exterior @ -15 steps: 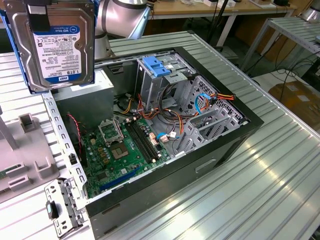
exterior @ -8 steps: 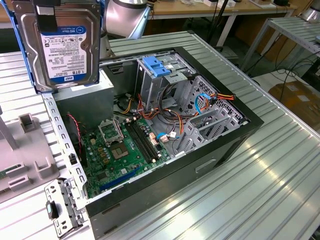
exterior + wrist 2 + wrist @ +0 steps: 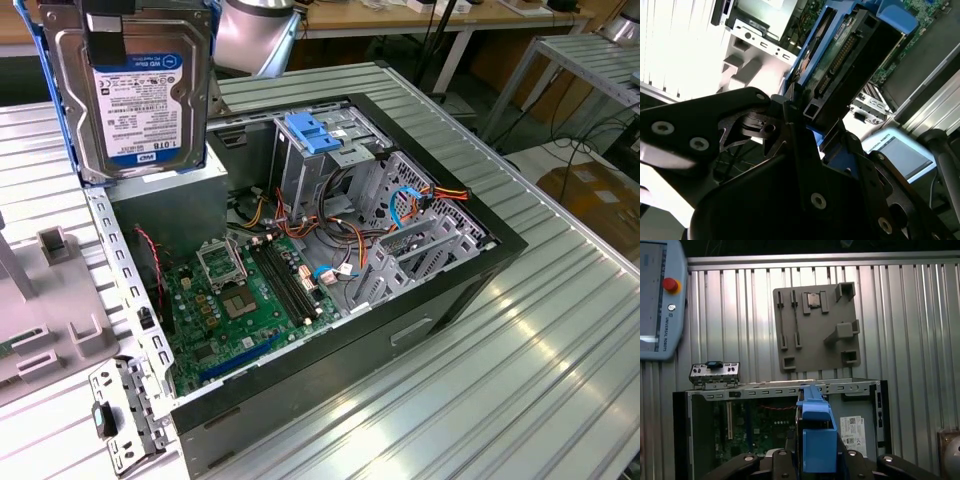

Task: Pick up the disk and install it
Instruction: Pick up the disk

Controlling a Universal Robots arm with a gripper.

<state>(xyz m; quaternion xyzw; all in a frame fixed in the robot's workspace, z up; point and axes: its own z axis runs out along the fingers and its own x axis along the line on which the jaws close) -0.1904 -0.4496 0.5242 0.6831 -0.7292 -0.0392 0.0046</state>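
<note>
Gripper point(image 3: 812, 119) clamped on the disk point(image 3: 135, 90), held aloft

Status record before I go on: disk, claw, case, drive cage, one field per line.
disk: held in the air, upright, label towards the exterior view
claw: shut on the disk, gripping one end
computer case: open, lying on the table, motherboard exposed
drive cage: inside the case, blue handle on top, disk not yet in it
</note>
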